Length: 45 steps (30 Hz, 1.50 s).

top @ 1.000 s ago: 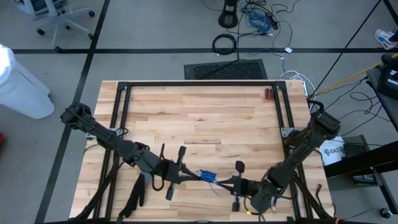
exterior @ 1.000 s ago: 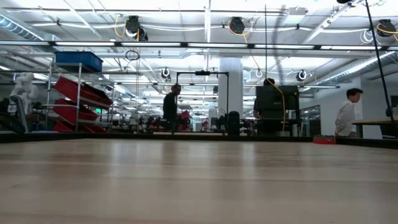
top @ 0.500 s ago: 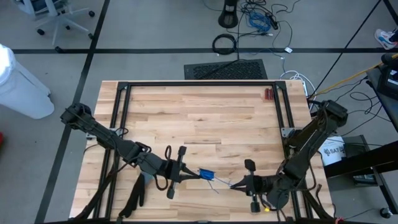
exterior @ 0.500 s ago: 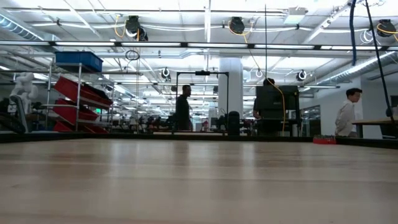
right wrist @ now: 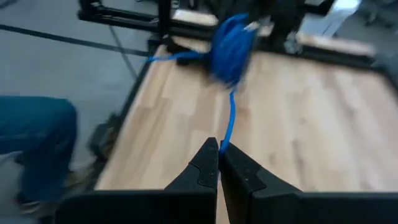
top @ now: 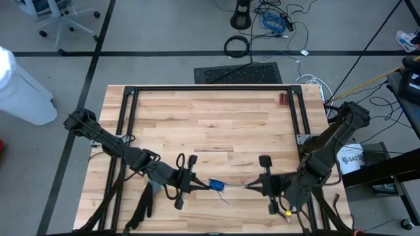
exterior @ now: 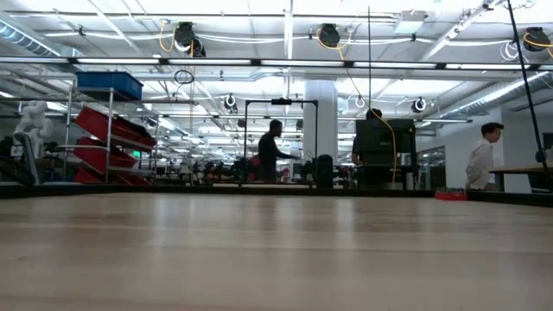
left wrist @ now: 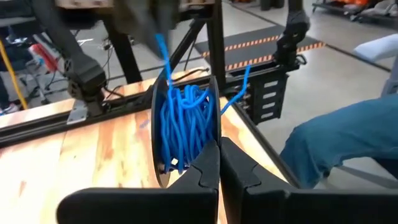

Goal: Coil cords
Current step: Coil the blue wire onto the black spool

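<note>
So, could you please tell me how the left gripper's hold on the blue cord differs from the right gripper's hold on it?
The left gripper is shut on the wound bundle of the thin blue cord, while the right gripper is shut on a single loose strand leading away from that bundle. In the high view the left gripper sits right at the bundle, whereas the right gripper stands off to the side of it. Both are shut and well above the wooden table, near its front edge.

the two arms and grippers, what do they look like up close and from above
Both arms are dark, near-black, built of chunky jointed segments with thin cables trailing near their bases. The left gripper and right gripper each end in two matte black fingers that taper to narrow, angular tips, with a black crossbar set across each wrist. A small yellow spot shows on the right arm's lower part. No readable markings.
</note>
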{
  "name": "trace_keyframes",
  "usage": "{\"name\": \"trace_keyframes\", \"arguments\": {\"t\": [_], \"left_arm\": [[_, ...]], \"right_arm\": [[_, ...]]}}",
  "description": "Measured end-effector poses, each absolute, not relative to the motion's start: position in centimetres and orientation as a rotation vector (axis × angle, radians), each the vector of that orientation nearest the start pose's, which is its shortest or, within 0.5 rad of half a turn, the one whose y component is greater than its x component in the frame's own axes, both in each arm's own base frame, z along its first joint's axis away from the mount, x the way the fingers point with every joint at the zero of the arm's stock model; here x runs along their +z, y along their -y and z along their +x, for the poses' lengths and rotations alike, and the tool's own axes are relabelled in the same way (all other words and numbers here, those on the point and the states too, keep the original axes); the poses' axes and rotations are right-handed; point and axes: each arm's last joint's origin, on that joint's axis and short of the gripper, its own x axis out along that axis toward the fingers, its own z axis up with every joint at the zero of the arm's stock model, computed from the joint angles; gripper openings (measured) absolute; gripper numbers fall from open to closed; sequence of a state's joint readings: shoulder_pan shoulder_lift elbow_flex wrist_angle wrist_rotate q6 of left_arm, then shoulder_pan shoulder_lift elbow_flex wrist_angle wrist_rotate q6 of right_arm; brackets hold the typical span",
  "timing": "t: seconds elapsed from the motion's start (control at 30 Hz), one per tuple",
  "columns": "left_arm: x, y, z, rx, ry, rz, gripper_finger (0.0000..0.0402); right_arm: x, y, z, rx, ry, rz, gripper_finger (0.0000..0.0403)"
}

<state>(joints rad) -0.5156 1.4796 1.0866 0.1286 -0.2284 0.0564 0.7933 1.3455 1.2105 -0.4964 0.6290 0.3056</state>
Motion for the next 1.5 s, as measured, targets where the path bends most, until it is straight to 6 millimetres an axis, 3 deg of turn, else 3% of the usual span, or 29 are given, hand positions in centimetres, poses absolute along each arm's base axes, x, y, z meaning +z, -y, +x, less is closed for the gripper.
{"name": "trace_keyframes", "arguments": {"t": [0.27,0.6,1.03,1.33,1.5], "left_arm": [[30.5,16.0,29.8,-0.303,-0.221,0.143,0.0000],[30.5,15.5,30.1,-0.285,-0.221,0.141,0.0000],[29.9,14.7,31.8,-0.342,-0.173,0.118,0.0000],[29.7,14.5,32.4,-0.424,-0.153,0.121,0.0000],[29.7,14.6,32.3,-0.464,-0.145,0.118,0.0000]], "right_arm": [[35.2,-16.9,23.8,0.042,-0.411,-0.269,0.0000],[36.5,-16.9,24.9,0.158,-0.278,-0.390,0.0000],[36.0,-16.5,26.9,0.156,-0.231,-0.551,0.0000],[35.6,-15.9,27.9,0.334,-0.210,-0.615,0.0000],[35.5,-15.5,28.2,0.338,-0.211,-0.628,0.0000]]}}
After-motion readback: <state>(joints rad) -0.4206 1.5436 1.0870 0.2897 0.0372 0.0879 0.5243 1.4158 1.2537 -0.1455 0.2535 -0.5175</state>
